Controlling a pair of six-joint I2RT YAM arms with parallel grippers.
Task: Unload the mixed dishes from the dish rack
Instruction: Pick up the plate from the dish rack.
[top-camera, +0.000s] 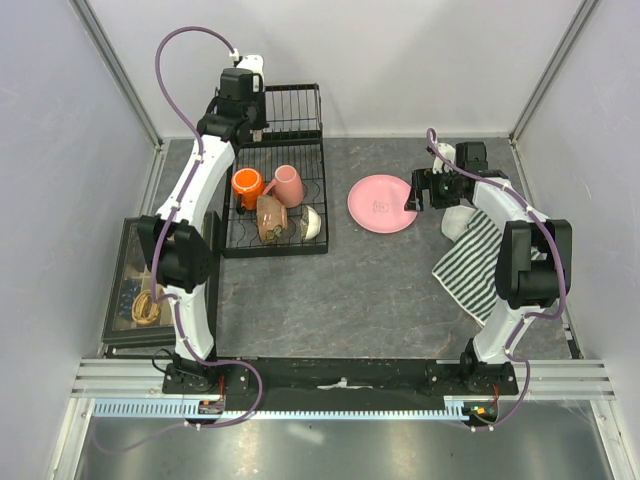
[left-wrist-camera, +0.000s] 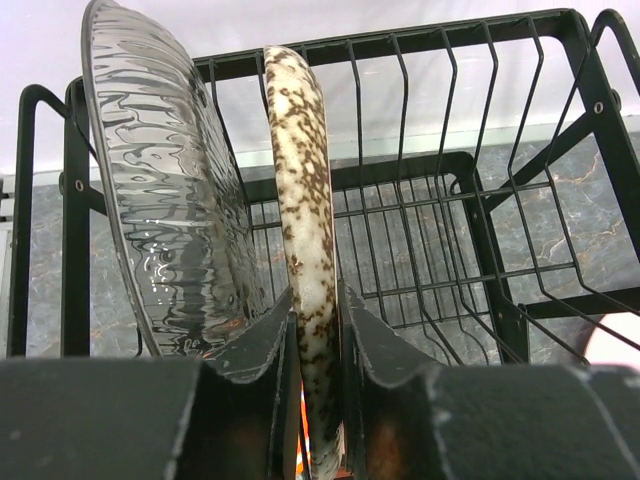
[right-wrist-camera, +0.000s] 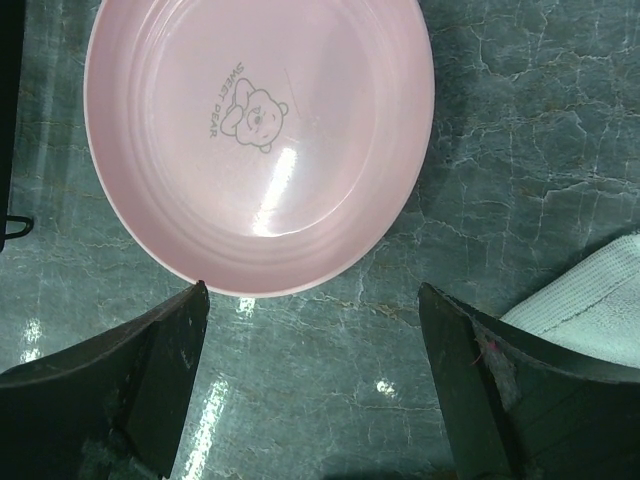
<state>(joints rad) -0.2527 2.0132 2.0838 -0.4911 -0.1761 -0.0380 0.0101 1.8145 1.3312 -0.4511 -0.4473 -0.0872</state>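
Dish rack (top-camera: 274, 250) base: orange mug (top-camera: 246, 186), pink mug (top-camera: 288, 185), tan-brown bowl (top-camera: 270, 218), white bowl (top-camera: 311, 222) | upright back: glass plate (left-wrist-camera: 165, 200), speckled plate (left-wrist-camera: 303, 200) clamped by left gripper (left-wrist-camera: 316, 300) | right gripper (right-wrist-camera: 312, 300) spread wide over pink dish (right-wrist-camera: 260, 140) on table (right-wrist-camera: 520, 150).

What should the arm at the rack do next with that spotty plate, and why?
Probably lift it straight up. The left gripper is closed on the rim of the speckled plate, which stands on edge in the dish rack. A clear glass plate leans close beside it, so a sideways pull could knock that one.
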